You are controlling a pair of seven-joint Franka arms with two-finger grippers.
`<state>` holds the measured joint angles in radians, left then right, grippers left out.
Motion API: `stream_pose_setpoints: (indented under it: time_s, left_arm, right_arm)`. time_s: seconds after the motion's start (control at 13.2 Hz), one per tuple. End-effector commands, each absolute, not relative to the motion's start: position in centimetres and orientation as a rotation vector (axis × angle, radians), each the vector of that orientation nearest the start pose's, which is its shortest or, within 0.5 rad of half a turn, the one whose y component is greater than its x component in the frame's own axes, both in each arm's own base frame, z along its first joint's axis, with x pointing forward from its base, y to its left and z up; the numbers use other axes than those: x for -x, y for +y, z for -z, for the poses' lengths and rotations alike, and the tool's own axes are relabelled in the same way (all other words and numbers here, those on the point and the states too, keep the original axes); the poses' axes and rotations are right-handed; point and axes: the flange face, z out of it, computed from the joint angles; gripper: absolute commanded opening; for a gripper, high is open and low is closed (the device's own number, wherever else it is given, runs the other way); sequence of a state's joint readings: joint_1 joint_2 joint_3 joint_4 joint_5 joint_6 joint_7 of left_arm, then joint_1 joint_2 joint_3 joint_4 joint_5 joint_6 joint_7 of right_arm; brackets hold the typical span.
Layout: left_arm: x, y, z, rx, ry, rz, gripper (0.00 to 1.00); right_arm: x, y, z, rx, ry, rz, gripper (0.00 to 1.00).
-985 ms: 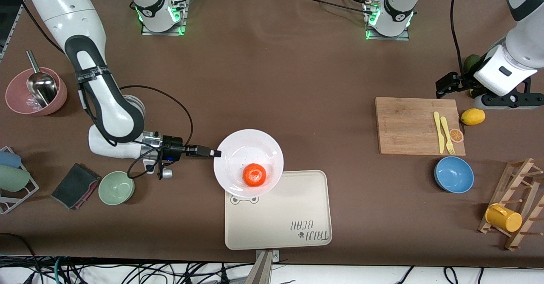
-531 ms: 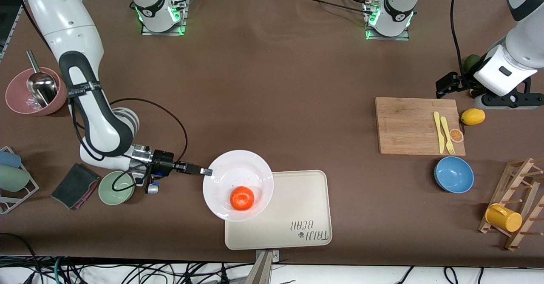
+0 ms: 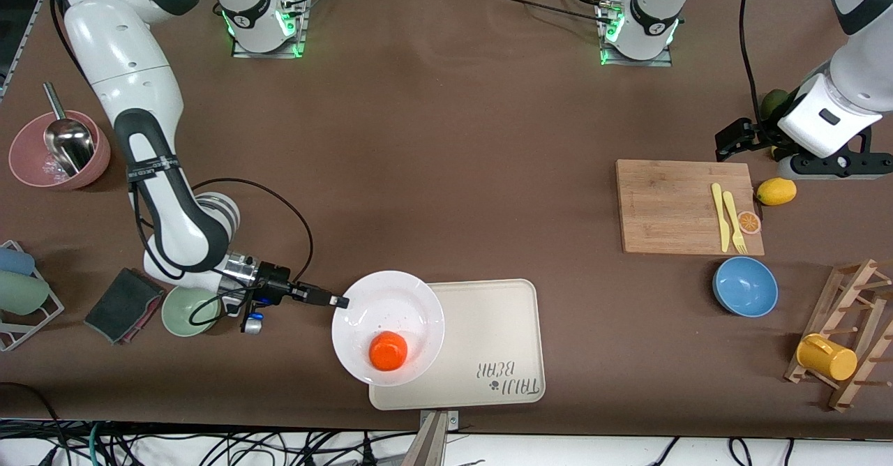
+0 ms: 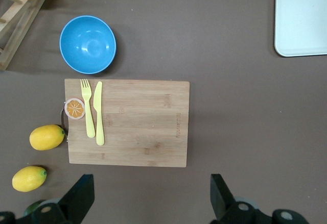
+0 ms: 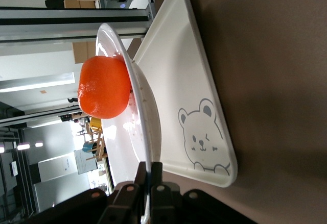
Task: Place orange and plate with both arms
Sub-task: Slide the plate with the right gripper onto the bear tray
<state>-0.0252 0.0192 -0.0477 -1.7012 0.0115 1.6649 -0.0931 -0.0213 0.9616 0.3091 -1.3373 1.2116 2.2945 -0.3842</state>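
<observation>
Now lower and nearer the front camera than a second ago: plate (image 3: 388, 326), pinched at its rim by the right pincer (image 3: 340, 302), carrying the orange (image 3: 388, 351) over the tray (image 3: 488, 344). Left pincer (image 4: 148, 198) spread wide, waiting over the cutting board (image 4: 135, 122). Likely set-down next.

Front view: high, facing the robot bases, whole table (image 3: 446, 138). Left wrist view: looks straight down on the cutting board (image 4: 127, 123). Right wrist view: low, close, along the plate (image 5: 143, 117). All three share the tray (image 3: 481, 340).
</observation>
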Motion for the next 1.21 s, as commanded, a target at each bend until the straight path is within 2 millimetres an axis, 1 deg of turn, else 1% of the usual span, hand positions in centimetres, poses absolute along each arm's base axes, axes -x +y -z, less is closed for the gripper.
stream_pose_setpoints:
  time_s: [0.0, 0.3, 0.38, 0.53, 0.61, 0.76, 0.99, 1.14]
  left_arm:
    - [-56.3, -3.9, -56.6, 3.109, -0.012, -0.092, 1.0]
    - [-56.3, -3.9, -56.6, 3.109, -0.012, -0.092, 1.0]
    - [-56.3, -3.9, -56.6, 3.109, -0.01, -0.092, 1.0]
    - [-56.3, -3.9, -56.7, 3.109, -0.012, -0.089, 1.0]
    - [-56.3, -3.9, -56.6, 3.109, -0.01, -0.092, 1.0]
    - [-56.3, -3.9, -56.6, 3.109, -0.01, -0.092, 1.0]
    - [-56.3, -3.9, -56.6, 3.109, -0.01, -0.092, 1.0]
    - [-56.3, -3.9, -56.6, 3.109, -0.01, -0.092, 1.0]
  right_arm:
    - [-73.9, 20.3, -18.1, 1.968, 0.435, 0.063, 0.0]
    - [-73.6, 23.2, -16.3, 1.99, 0.475, 0.07, 0.0]
    - [-73.7, 24.1, -16.5, 1.982, 0.486, 0.06, 0.0]
    - [-73.7, 25.7, -15.9, 1.985, 0.511, 0.067, 0.0]
    - [-73.4, 26.5, -15.0, 1.995, 0.52, 0.071, 0.0]
    - [-73.0, 27.8, -14.1, 2.004, 0.515, 0.071, 0.0]
    - [-72.6, 29.0, -12.9, 2.023, 0.53, 0.094, 0.0]
    - [-72.5, 29.2, -12.6, 2.025, 0.53, 0.089, 0.0]
